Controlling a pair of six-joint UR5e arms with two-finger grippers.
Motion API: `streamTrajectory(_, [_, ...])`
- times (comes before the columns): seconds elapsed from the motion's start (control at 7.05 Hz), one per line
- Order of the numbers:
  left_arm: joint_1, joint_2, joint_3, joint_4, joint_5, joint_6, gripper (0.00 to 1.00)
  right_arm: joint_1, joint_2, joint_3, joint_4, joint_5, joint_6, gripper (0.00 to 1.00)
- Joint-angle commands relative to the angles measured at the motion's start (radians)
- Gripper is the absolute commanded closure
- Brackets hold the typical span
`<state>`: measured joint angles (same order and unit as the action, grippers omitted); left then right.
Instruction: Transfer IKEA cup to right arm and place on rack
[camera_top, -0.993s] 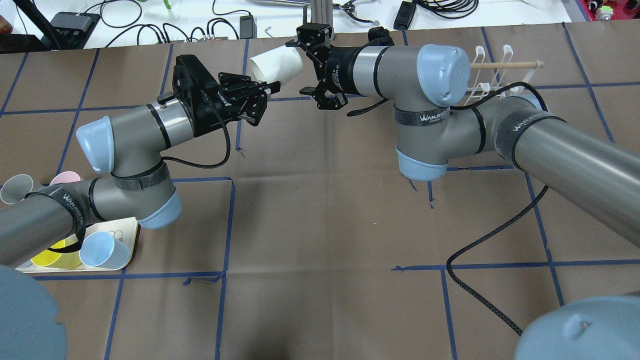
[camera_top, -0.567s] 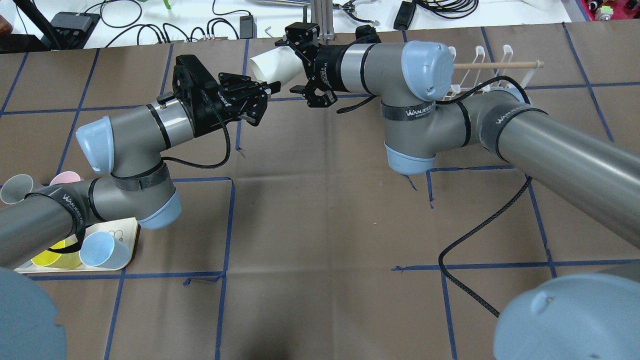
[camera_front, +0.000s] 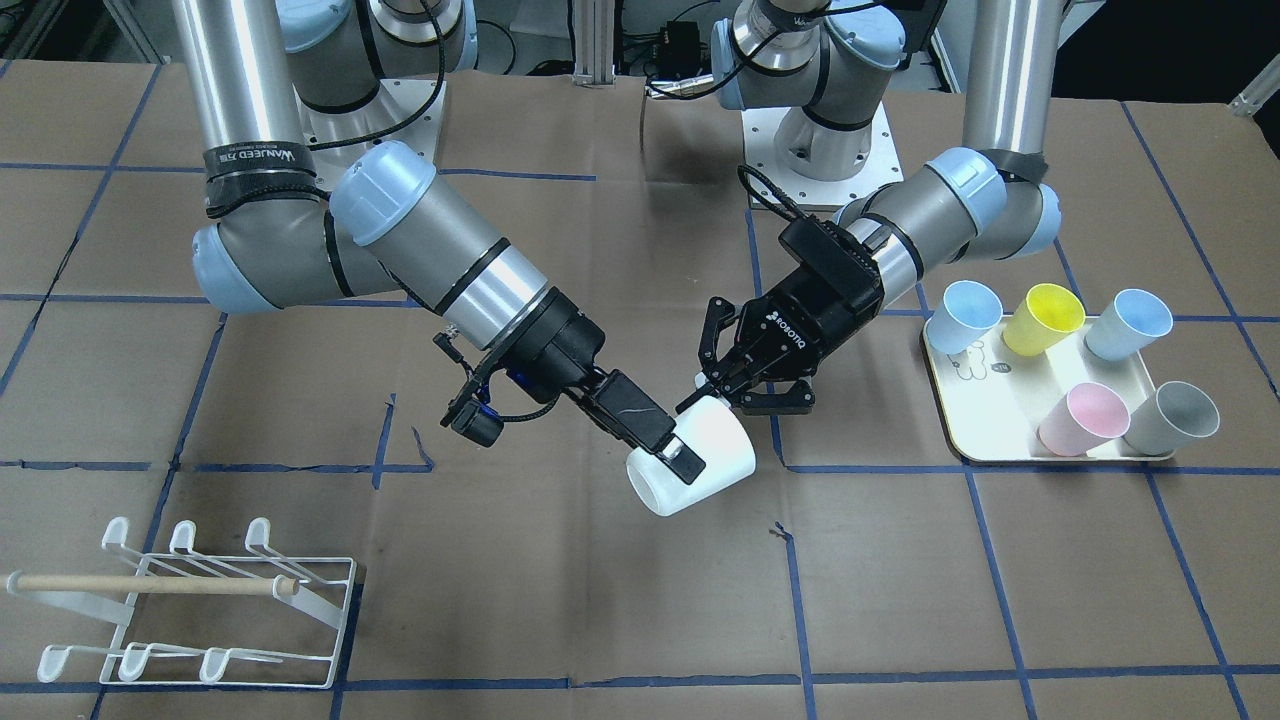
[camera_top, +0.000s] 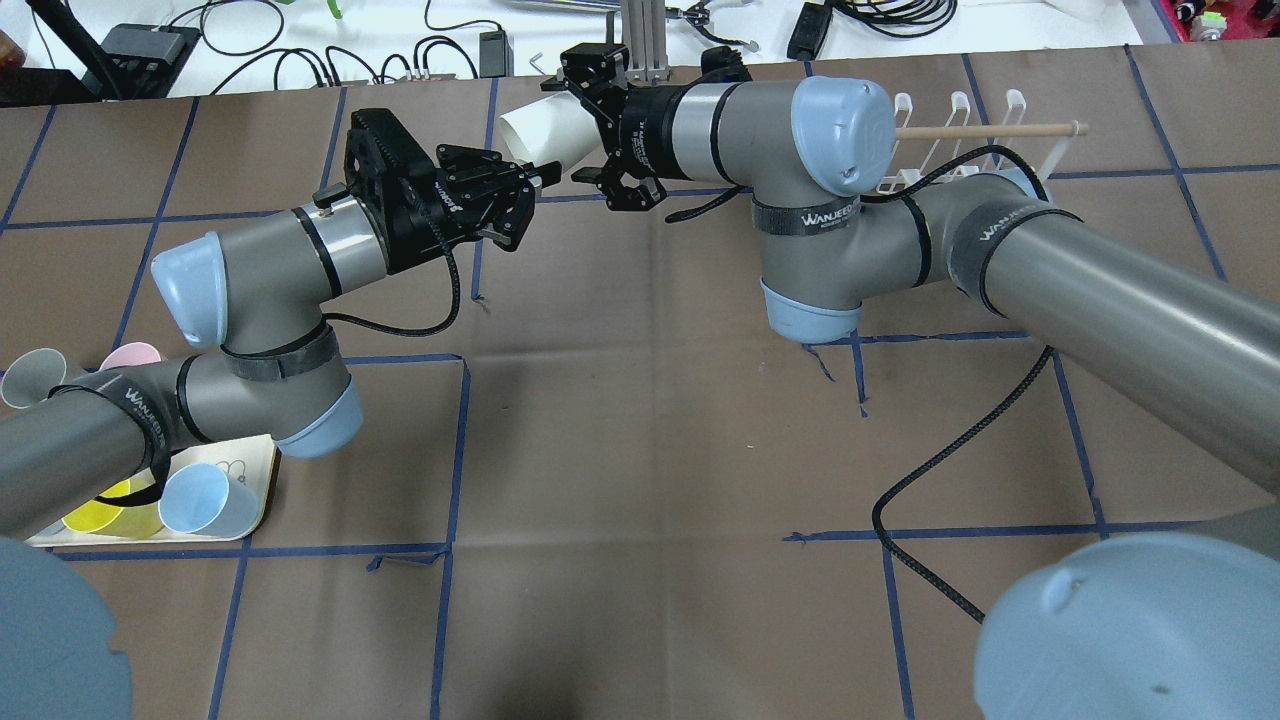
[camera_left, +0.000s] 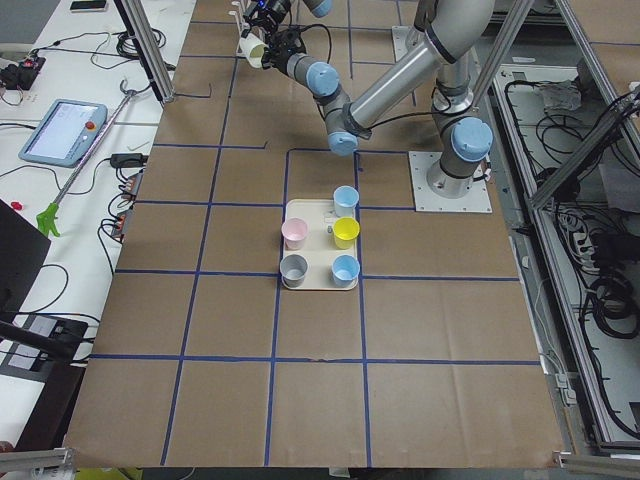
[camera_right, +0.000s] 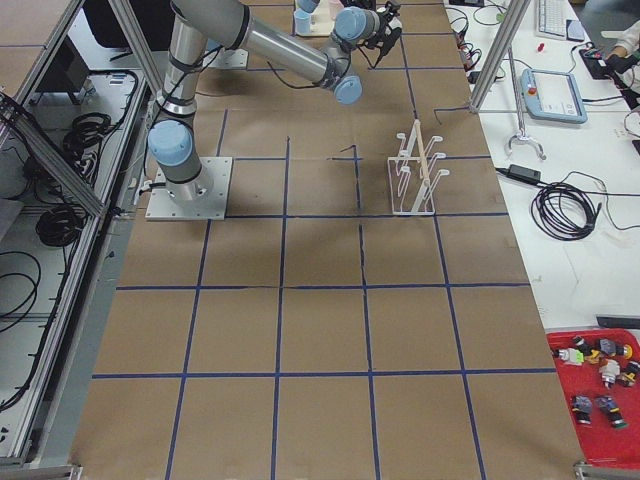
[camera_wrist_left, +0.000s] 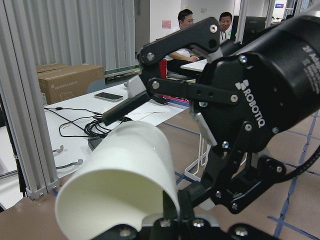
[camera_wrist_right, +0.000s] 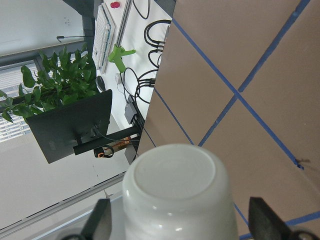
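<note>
White and lying on its side, the IKEA cup (camera_front: 725, 450) hangs between the robot's two arms, raised clear of the brown paper-covered table (camera_front: 600, 620) and over the half farthest from the robot's base.

The left gripper (camera_front: 712, 400) has charge of it. Its jaws are drawn close together and pinched onto the cup's wall at the mouth (a dark finger shows against the lower edge of the rim in the left wrist view).

The right gripper (camera_wrist_right: 182, 220) faces it from the other end, spread wide. Its two fingers (camera_wrist_right: 101, 220) straddle the cup's base, and the right wrist view shows a sliver of gap on either side. From the front-facing camera one of those fingers lies across the cup's flank. Whether it touches there cannot be told.

The cup's long axis runs across the table from one arm toward the other rather than up and down. The open mouth is turned to the left gripper and the closed, round base at a slant to the right gripper.

The white wire rack (camera_front: 190, 586) stands on the table on the right arm's side, well apart from the cup. On the left arm's side a cream tray (camera_front: 1000, 425) carries the spare cups (camera_front: 1043, 318), upright in blue, yellow, pink and grey.
</note>
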<state>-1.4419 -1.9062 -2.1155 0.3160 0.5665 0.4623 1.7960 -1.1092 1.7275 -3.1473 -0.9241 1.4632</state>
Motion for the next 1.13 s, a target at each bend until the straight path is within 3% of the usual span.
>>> streamTrajectory(0.0, [0.000, 0.001, -0.001, 0.000, 0.001, -0.001, 0.99, -0.001, 0.003, -0.008, 0.001, 0.013, -0.003, 0.46])
streamTrajectory(0.28, [0.000, 0.001, 0.000, 0.000, 0.004, -0.008, 0.98, -0.001, 0.003, -0.008, 0.003, 0.014, -0.006, 0.58])
streamTrajectory(0.57, [0.000, 0.003, 0.005, 0.000, 0.009, -0.016, 0.83, -0.001, 0.002, -0.006, 0.010, 0.014, -0.006, 0.59])
streamTrajectory(0.85, [0.000, 0.003, 0.006, 0.000, 0.012, -0.039, 0.58, -0.001, 0.002, -0.006, 0.010, 0.016, -0.006, 0.59])
streamTrajectory(0.99, [0.000, -0.007, 0.006, 0.005, 0.009, -0.044, 0.34, -0.001, 0.002, -0.006, 0.010, 0.016, -0.006, 0.59])
